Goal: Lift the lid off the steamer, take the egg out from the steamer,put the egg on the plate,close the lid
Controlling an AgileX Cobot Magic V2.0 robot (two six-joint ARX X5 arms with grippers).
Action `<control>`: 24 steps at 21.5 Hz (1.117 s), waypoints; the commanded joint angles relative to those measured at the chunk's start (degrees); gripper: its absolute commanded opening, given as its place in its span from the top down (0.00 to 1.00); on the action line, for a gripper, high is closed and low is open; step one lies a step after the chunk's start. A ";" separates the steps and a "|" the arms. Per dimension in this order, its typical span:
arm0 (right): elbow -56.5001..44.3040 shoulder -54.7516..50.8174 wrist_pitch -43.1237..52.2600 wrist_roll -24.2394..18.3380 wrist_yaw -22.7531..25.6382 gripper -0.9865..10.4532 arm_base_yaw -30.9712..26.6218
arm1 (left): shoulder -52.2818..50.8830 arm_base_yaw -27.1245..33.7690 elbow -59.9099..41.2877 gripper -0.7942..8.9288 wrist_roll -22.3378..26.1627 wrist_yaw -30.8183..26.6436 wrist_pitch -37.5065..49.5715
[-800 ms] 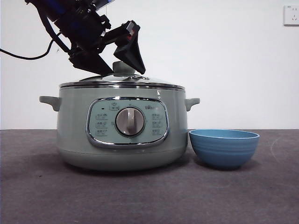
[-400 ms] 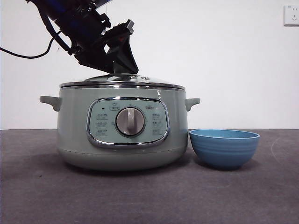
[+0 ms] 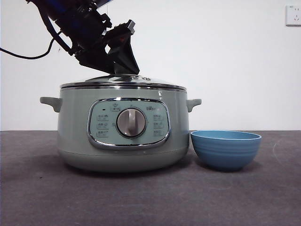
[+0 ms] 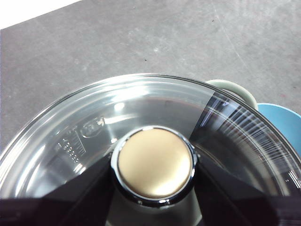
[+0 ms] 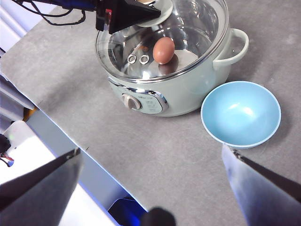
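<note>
The pale-green steamer point(image 3: 122, 136) stands on the table with its glass lid point(image 3: 122, 81) seated on it. My left gripper point(image 3: 120, 63) comes down from the upper left and is shut on the lid's knob point(image 4: 154, 162), one jaw on each side. Through the glass, the right wrist view shows the reddish-brown egg point(image 5: 163, 50) inside the steamer point(image 5: 188, 89). The blue plate point(image 3: 225, 148), a small bowl, stands empty just right of the steamer and also shows in the right wrist view point(image 5: 241, 114). My right gripper point(image 5: 153, 188) is open and empty, high above the table.
The steamer's side handle point(image 3: 194, 103) reaches out above the plate's rim. A black cable point(image 3: 28, 56) trails from the left arm. A wall socket point(image 3: 292, 15) is at the top right. The table's near edge point(image 5: 70, 141) shows in the right wrist view.
One second ago the left gripper's jaws stood open around the knob; they have since shut on it. The lid has not moved.
</note>
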 commanded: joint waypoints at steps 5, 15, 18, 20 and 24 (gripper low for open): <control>0.00 -0.09 0.11 -0.52 0.17 0.47 0.09 | -1.99 -0.20 -0.20 0.93 -0.26 0.37 2.60; 0.00 0.13 0.37 -0.50 0.15 0.47 0.09 | -9.55 -0.17 -0.13 0.93 -1.86 0.31 2.25; 0.02 1.25 2.95 -0.07 0.11 0.47 0.09 | -16.87 -0.07 -0.11 0.93 -2.80 0.00 0.31; 0.02 2.60 6.47 0.85 0.09 0.47 0.09 | -22.10 -0.07 -0.11 0.93 -2.78 -0.02 -2.75; 0.02 6.75 12.57 3.23 -0.15 0.47 0.11 | -31.10 -0.07 -0.13 0.93 -2.78 -3.56 -11.85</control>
